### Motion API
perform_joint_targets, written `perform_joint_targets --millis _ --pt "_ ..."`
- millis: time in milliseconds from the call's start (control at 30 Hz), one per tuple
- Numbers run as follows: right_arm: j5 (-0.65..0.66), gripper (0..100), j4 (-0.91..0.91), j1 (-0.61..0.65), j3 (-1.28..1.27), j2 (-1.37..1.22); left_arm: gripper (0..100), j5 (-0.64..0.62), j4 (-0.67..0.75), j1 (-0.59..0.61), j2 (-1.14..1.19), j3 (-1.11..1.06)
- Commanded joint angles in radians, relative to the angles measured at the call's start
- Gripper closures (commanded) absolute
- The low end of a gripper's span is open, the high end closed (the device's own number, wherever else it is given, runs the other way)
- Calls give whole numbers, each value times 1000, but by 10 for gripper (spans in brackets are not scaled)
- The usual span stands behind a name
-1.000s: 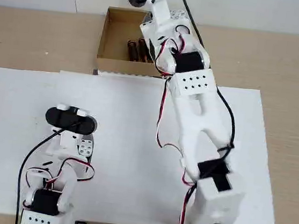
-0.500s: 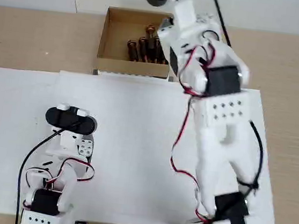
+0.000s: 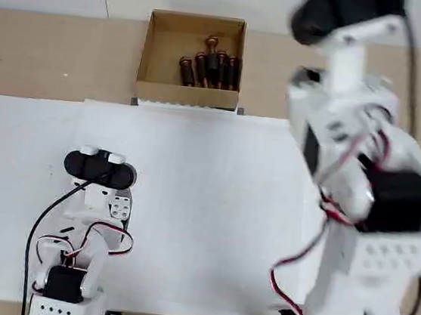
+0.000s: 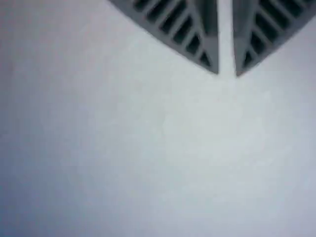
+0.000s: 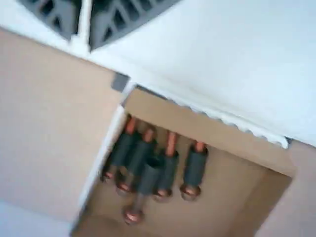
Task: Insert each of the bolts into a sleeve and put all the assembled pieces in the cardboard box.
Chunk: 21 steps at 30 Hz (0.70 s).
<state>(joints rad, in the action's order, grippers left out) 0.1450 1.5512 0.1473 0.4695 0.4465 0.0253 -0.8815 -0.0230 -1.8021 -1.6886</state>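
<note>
— Pale wood desk (image 3: 56, 41), with a white paper sheet (image 3: 190, 201) spread over the near part. How do the arms stand?

— In the high view the right arm (image 3: 360, 182) rears tall on the right side, over the paper's right edge, with its upper links bent back toward the far side. The left arm (image 3: 86, 212) is folded low at the near left, over the paper.

— And the right pincer (image 5: 85, 42)?

— Its 2 jaws are drawn together with a thin slit between them, nothing in it. It hangs above the paper's far edge, apart from the box.

— The left pincer (image 4: 227, 73)?

— Same: jaws nearly closed, a narrow gap, holding nothing, pointed down at bare white paper.

— Where are the bolts?

— In the cardboard box (image 3: 187, 94), which sits on the desk just beyond the paper's far edge. 5 assembled pieces (image 3: 213, 66) lie inside, each a copper-coloured bolt through a dark sleeve. 4 lie side by side in a row; the 5th rests against them and pokes out further toward one wall.
</note>
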Motion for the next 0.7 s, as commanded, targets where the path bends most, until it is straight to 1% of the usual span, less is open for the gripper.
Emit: perform_joint_targets --millis 0,167,300,433,667 --pt "-23 995 70 -44 40 91 994 2 -3 0 -11 7" --pt "-106 995 105 -110 31 163 994 2 -3 0 -11 7" --pt "-157 995 107 -159 -121 248 994 2 -3 0 -11 7" --pt "-170 995 62 -166 -390 401 994 2 -3 0 -11 7" --pt "-169 995 -182 -176 -980 780 994 2 -3 0 -11 7"
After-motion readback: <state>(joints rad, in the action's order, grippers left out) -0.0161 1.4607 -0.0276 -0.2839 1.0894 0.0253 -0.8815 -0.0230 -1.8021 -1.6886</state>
